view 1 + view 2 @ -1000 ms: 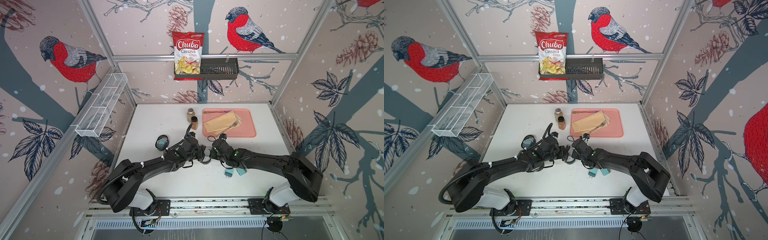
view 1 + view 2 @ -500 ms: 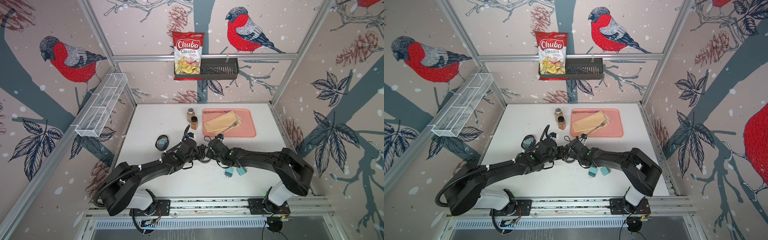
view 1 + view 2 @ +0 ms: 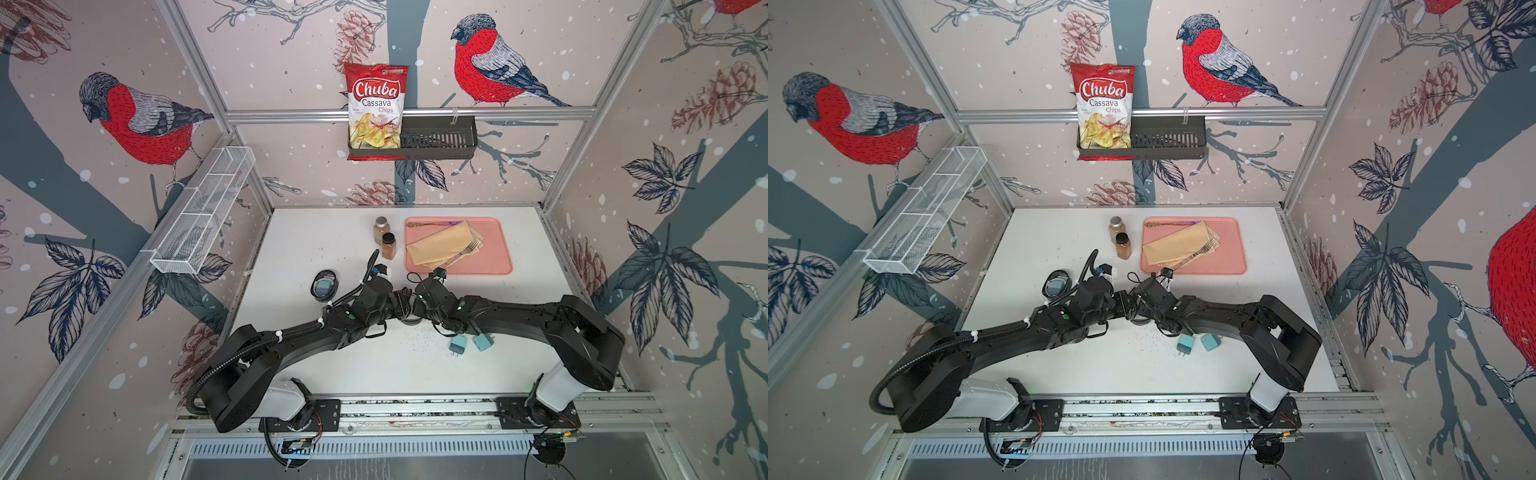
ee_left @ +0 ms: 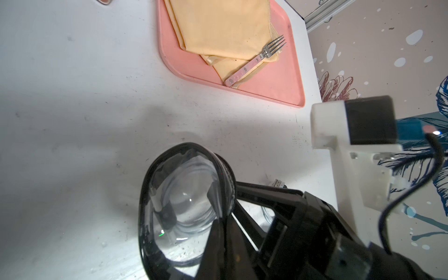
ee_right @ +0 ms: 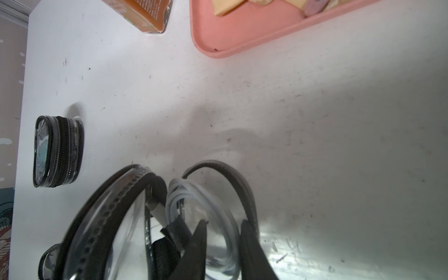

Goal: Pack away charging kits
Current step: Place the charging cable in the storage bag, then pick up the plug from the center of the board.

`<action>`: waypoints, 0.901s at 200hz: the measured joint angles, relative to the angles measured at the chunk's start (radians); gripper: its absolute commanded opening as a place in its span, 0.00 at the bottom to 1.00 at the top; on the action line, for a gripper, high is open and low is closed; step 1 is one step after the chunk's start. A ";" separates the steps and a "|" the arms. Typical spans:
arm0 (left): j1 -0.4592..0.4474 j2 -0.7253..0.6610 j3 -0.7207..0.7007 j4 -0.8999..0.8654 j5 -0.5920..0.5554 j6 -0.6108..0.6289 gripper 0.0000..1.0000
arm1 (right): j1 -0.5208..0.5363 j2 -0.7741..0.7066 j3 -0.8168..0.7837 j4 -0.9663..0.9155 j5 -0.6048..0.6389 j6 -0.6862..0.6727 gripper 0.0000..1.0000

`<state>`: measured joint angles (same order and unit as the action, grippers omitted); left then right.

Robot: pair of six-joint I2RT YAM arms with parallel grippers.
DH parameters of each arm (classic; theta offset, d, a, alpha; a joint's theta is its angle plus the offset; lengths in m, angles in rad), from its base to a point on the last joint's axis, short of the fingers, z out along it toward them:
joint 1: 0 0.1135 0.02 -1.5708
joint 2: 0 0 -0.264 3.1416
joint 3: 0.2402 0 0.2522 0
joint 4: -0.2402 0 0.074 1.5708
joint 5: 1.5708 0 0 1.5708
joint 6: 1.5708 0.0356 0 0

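The white cable lies coiled in the open case at the middle of the bench, the right gripper over it with jaws a little apart, the left gripper clamped tight on that case, and two teal chargers near.

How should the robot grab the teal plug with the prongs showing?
Probably from straight above, pinching the teal plug across its flat cube sides, not the thin prongs. It lies on the table with the top free; the other plug sits close beside it, so go carefully.
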<state>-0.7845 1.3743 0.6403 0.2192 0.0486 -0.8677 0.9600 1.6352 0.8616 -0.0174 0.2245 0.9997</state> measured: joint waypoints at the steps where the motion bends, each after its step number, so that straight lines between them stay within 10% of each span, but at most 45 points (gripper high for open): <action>1: 0.000 0.000 0.000 0.000 -0.001 0.000 0.00 | 0.000 -0.001 0.000 0.000 0.000 0.000 0.28; 180: -0.010 -0.100 0.052 -0.243 -0.224 -0.008 0.00 | 0.071 -0.376 -0.159 -0.327 0.178 0.084 0.70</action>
<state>-0.7948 1.2747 0.6926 -0.0242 -0.1753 -0.8757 1.0309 1.2594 0.7029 -0.3443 0.4026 1.0836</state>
